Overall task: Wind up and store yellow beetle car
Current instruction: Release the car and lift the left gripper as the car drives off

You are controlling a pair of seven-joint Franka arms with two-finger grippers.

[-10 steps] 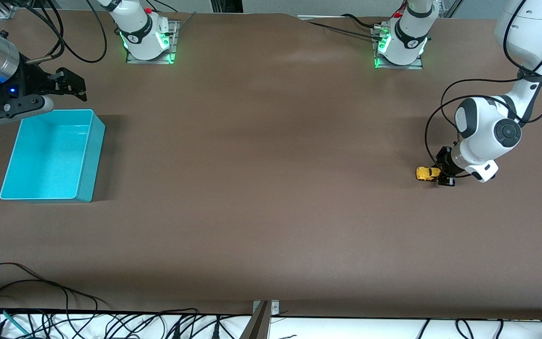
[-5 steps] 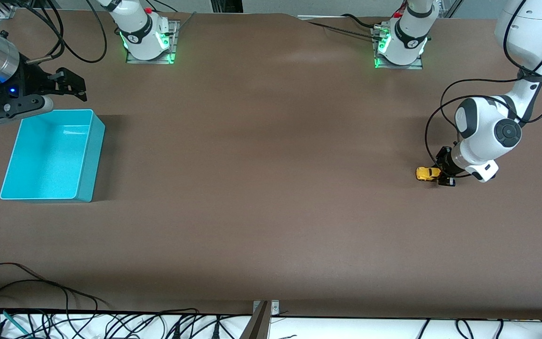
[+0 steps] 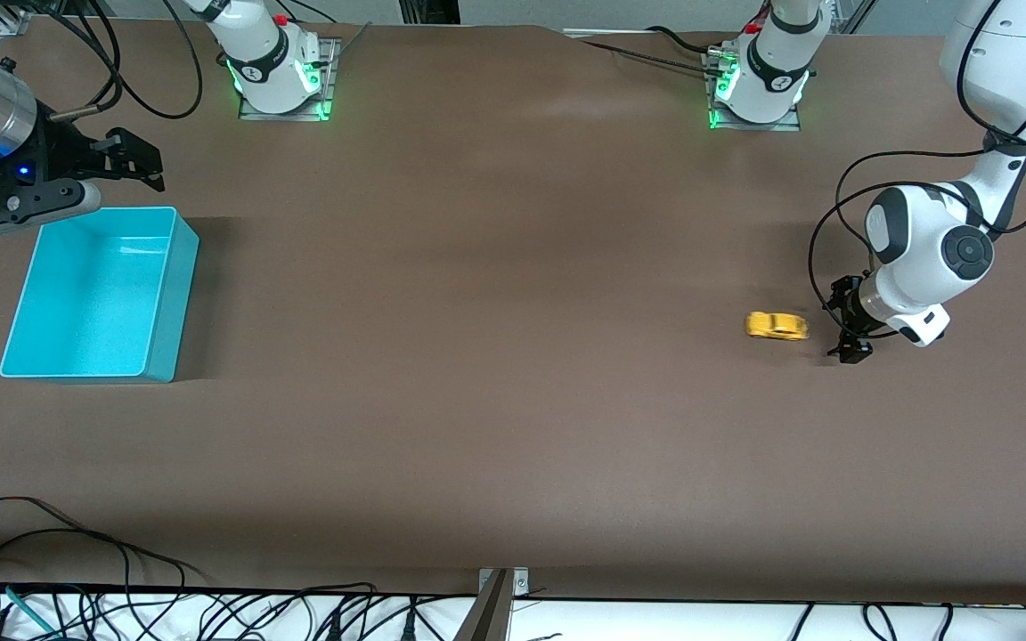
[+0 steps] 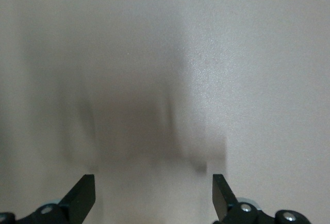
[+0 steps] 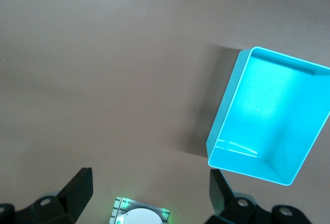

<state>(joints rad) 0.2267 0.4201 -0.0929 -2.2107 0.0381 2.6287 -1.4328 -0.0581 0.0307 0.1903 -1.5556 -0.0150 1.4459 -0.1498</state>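
Note:
The yellow beetle car (image 3: 777,326) stands free on the brown table toward the left arm's end, slightly blurred. My left gripper (image 3: 848,320) hangs low just beside it, open, a small gap away from the car. In the left wrist view the left gripper (image 4: 152,182) has only bare table and a smeared shadow between its fingers; the car is out of that view. My right gripper (image 3: 141,162) waits open at the right arm's end, beside the teal bin (image 3: 176,267). In the right wrist view the right gripper (image 5: 151,180) holds nothing and the bin (image 5: 227,115) lies empty.
Two arm bases with green lights (image 3: 281,76) (image 3: 758,85) stand along the table's edge farthest from the front camera; one base (image 5: 139,216) shows in the right wrist view. Cables (image 3: 121,588) run along the edge nearest the front camera.
My left gripper opened and let go of the yellow car. The car rolled away from it toward the right arm's end of the table. The right arm has not moved.

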